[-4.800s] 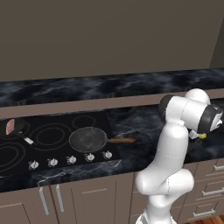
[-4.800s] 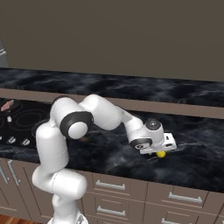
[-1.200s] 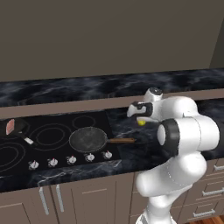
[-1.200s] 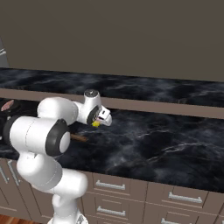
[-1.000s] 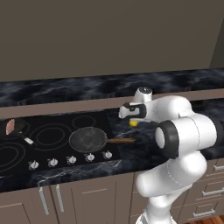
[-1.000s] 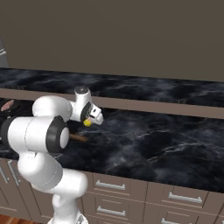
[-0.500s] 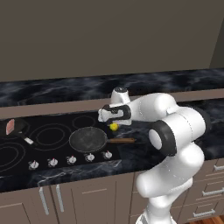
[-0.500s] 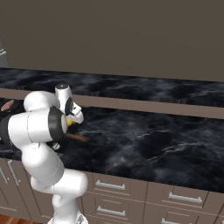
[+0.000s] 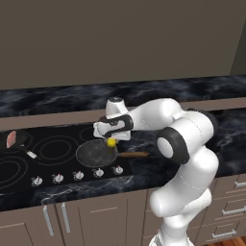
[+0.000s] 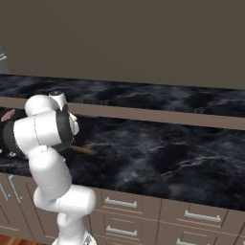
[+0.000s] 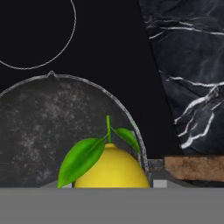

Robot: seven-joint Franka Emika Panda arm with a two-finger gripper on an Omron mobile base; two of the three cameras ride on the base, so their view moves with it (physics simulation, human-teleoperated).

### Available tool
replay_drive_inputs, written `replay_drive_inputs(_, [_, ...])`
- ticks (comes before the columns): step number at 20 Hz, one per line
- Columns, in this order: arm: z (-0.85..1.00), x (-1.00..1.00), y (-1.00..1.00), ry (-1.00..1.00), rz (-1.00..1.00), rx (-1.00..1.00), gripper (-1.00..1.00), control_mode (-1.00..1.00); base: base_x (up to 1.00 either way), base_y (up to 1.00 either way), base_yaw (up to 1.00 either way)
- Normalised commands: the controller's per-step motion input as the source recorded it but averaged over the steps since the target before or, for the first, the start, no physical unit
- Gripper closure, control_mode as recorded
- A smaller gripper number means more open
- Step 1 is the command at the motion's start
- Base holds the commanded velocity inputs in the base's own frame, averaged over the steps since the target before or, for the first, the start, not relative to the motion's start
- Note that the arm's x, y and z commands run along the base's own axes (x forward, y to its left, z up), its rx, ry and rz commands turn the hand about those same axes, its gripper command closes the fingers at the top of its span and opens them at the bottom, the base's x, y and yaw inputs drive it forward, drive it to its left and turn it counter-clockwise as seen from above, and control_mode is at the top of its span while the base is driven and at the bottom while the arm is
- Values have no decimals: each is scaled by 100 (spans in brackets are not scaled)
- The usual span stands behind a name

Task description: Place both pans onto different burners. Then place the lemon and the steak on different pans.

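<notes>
Over the right edge of the grey pan (image 9: 96, 153) I hold the lemon (image 9: 111, 142), my fingers (image 9: 111, 140) clamped on it, its two green leaves pointing opposite ways in the hand view. The pan sits on a burner (image 9: 97, 153) of the cooktop (image 9: 57, 168), its brown handle (image 9: 133, 154) running right, toward the marbled surface (image 9: 226, 129). One steak (image 9: 11, 139) lies in the second pan (image 9: 14, 142) at the far left, handle (image 9: 30, 153) aimed at the front. Five knobs (image 9: 77, 176) line the front edge.

lemon (image 11: 111, 168) cut off at bottom, hidden by the pincer.
</notes>
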Motion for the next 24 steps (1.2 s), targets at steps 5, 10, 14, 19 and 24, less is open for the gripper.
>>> replay_drive_inputs(5, [-22, 3, 19, 0, 0, 0, 100, -100, 0, 0, 0])
replay_drive_inputs(10, [-35, 1, 23, 0, 0, 0, 100, -100, 0, 0, 0])
replay_drive_inputs(14, [-27, 1, 24, 0, 0, 0, 100, -100, 0, 0, 0])
replay_drive_inputs(19, [-18, 3, 21, 0, 0, 0, 100, -100, 0, 0, 0])
replay_drive_inputs(24, [-17, 11, 14, 0, 0, 0, 100, -100, 0, 0, 0])
